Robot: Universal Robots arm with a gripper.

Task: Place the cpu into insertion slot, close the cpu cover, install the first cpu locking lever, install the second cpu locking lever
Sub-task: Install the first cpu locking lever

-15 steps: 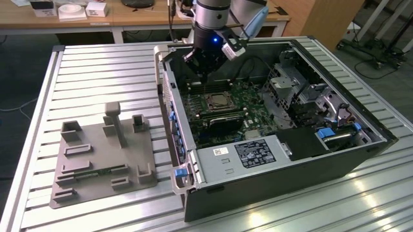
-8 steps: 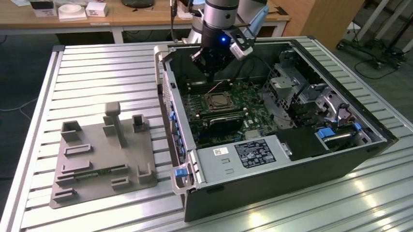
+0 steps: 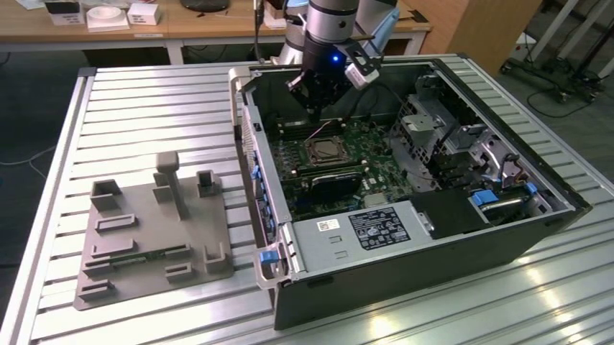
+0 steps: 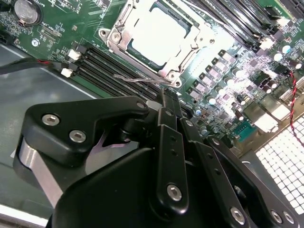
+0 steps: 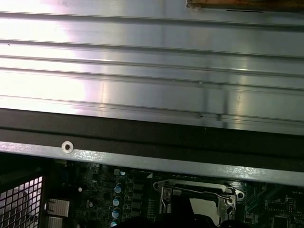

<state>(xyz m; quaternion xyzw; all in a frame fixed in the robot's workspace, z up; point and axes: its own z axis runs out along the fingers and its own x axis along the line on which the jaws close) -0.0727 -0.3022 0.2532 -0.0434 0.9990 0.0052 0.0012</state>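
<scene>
Currently, the gripper (image 4: 167, 95) is hanging tip-down inside the open case (image 3: 403, 280), its fingers (image 4: 172, 121) pressing together and carrying nothing. Just beyond its tip, a thin wire lever (image 4: 135, 80) is sticking out over the memory slots (image 4: 109, 66), apart from the gripper. Slightly farther out, the cpu (image 4: 159, 35) is lying flat in the slot (image 4: 176, 13), with the cover (image 4: 137, 53) lying down around it, framing its silver top. Green board (image 4: 57, 28) is surrounding the socket. Well away from the gripper, outside the case, a grey fixture (image 3: 154, 230) is sitting on the ribbed table (image 3: 144, 100).
</scene>
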